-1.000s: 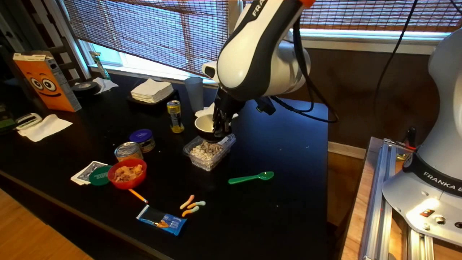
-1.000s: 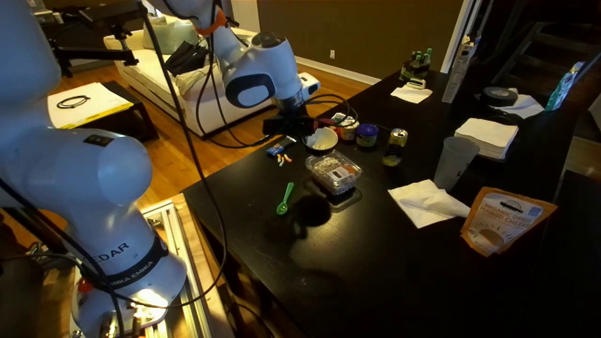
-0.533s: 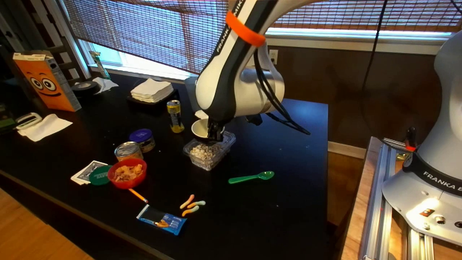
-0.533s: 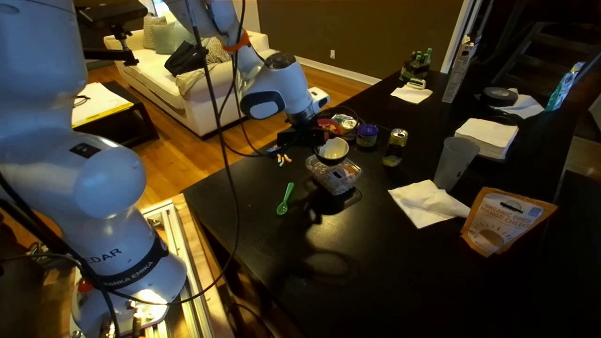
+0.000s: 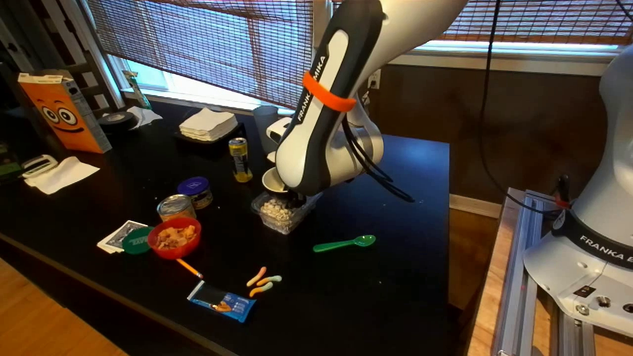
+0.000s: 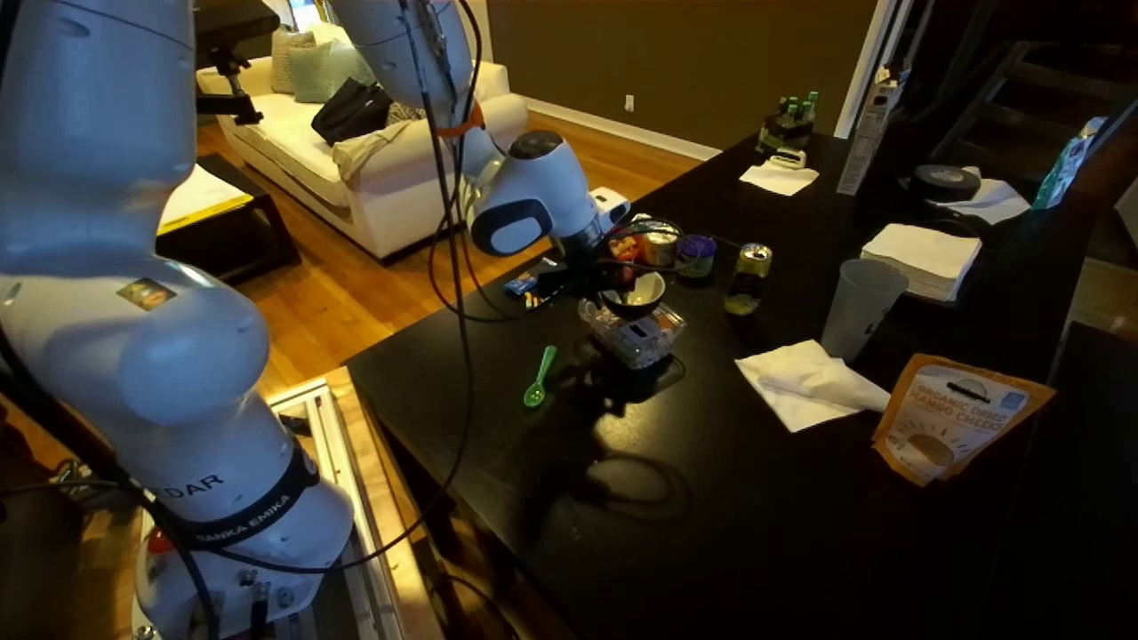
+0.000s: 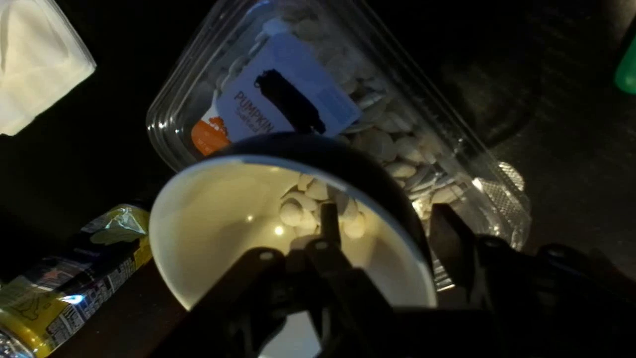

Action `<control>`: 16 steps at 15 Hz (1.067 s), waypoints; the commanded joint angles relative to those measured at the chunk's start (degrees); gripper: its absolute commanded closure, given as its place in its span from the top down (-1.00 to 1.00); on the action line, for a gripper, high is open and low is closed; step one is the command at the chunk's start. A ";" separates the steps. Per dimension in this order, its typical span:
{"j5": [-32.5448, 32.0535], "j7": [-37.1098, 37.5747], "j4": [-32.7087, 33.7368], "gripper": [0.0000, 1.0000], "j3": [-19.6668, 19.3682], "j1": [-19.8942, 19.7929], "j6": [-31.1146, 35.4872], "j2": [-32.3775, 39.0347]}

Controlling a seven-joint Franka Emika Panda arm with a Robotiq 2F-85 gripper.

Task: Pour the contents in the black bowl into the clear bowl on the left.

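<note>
Cool daylight glows behind blinds (image 5: 198, 44); warmer, yellowish light on floor (image 6: 373, 302). Arm (image 6: 533, 191) throws dark shadow across glossy table (image 6: 782, 516), pale glare beside it. Wrist view dimmest: gripper (image 7: 390, 231) near-black, soft-edged; bright glints inside black bowl (image 7: 208, 233) and along clear bowl (image 7: 171, 119).

In the wrist view, the black pincer (image 7: 390, 231) covers part of the small round black-and-cream bowl (image 7: 231, 236) and its pale oval seeds (image 7: 302, 205); the edges crop the squarish clear plastic tub (image 7: 420, 89), white paper napkin (image 7: 39, 62), yellow-and-black metal can (image 7: 79, 283) and green plastic spoon (image 7: 628, 72). In an exterior view, the white-and-black arm (image 5: 319, 143) partly hides the pincer.
</note>
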 commanded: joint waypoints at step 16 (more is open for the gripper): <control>9.41 -1.86 -26.62 1.00 -21.63 31.20 1.80 -28.93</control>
